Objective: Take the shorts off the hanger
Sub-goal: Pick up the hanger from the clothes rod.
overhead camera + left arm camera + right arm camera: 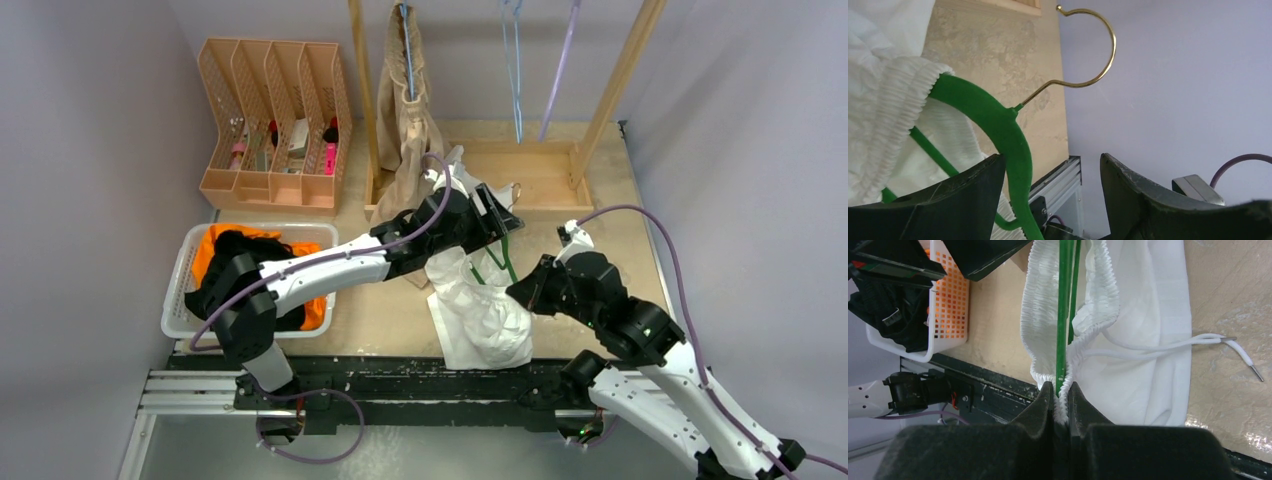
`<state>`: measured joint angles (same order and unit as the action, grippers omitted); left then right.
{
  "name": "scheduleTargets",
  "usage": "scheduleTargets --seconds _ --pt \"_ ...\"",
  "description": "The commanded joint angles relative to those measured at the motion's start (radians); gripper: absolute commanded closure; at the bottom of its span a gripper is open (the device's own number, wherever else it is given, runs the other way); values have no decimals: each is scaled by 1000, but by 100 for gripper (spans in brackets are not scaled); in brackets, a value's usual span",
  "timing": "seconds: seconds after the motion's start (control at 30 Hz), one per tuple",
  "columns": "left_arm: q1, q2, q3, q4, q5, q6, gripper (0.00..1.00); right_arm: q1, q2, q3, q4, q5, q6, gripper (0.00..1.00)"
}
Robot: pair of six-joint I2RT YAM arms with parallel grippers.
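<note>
- While the right fingers (1040, 410) are pressing together on the elastic waistband of the white shorts (1148, 305), they are pinning the cloth low so that, as I judge it, the hanger can be drawn out of it. The bar of the green hanger (1064, 315) is running straight down into that same pinch, and I cannot tell whether it is being gripped too.
- The left fingers (963, 195) are standing well apart around the hanger's neck, just below the gold hook (1098, 60). The green shoulder is passing just beside one finger without being clamped, suggesting an arm lining up to take the hanger by its top end.
- The white shorts are lying mostly on the counter (380, 310) between the two arms, with the legs spreading toward the near edge. The waistband is being held up and stretched over the hanger, and the drawstring (1198, 340) is trailing loose on the counter.
- Relative to the fingers, the waistband is sitting inside the right pair and beside, not between, the left pair, which are bracketing only the hanger.
- The beige shorts (405, 110) are hanging on the wooden rack (620, 80) at the back, apparently awaiting their turn. The orange shorts (205, 250) and black shorts (262, 245) are lying in the white basket (260, 228) on the left, seemingly already off their hangers.
</note>
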<state>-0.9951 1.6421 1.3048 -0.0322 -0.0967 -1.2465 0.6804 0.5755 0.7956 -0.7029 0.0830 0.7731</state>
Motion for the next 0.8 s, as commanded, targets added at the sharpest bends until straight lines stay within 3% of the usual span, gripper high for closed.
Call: scheduleTargets --seconds 0.0,0.17,0.5,0.77 --pt "6 46 38 143 58 -41 37 -4 -6 18 80 -1 -34 100" --pt "20 91 52 114 113 -8 55 -4 -48 21 72 12 -14 100" --pt "55 78 25 129 148 5 51 -4 -111 -2 80 4 26 100" --pt "58 95 54 152 173 38 90 -4 -75 35 50 -45 24 97"
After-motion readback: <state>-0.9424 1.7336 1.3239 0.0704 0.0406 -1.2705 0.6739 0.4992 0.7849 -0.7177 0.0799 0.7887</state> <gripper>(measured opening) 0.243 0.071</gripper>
